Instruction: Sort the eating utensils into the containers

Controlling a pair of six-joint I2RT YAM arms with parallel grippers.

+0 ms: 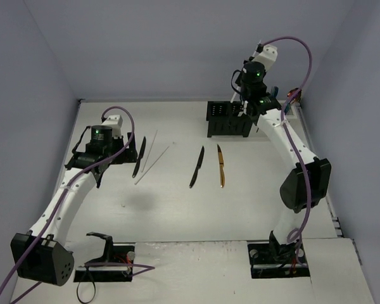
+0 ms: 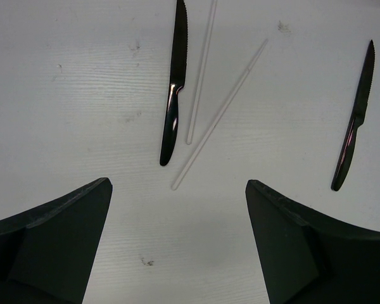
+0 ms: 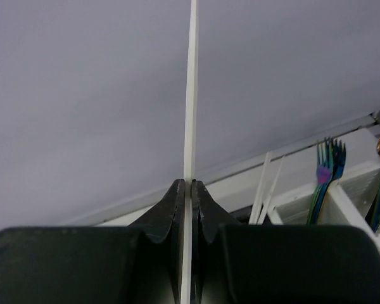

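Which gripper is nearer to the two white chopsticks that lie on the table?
Left. The left gripper hovers open over the near ends of the chopsticks, beside a black knife. The right gripper is far off by the black caddy, shut on another chopstick.

- No text, brand, number or sign is legible anywhere in the top view.
- Both wrist views likewise show nothing that can be read.

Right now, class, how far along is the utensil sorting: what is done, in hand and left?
Done: forks stand in the white caddy and stored chopsticks in the black caddy. In hand: the right gripper is shut on one held chopstick; the left gripper hangs open. Left on the table: left black knife, other black knife, gold knife, two loose chopsticks.
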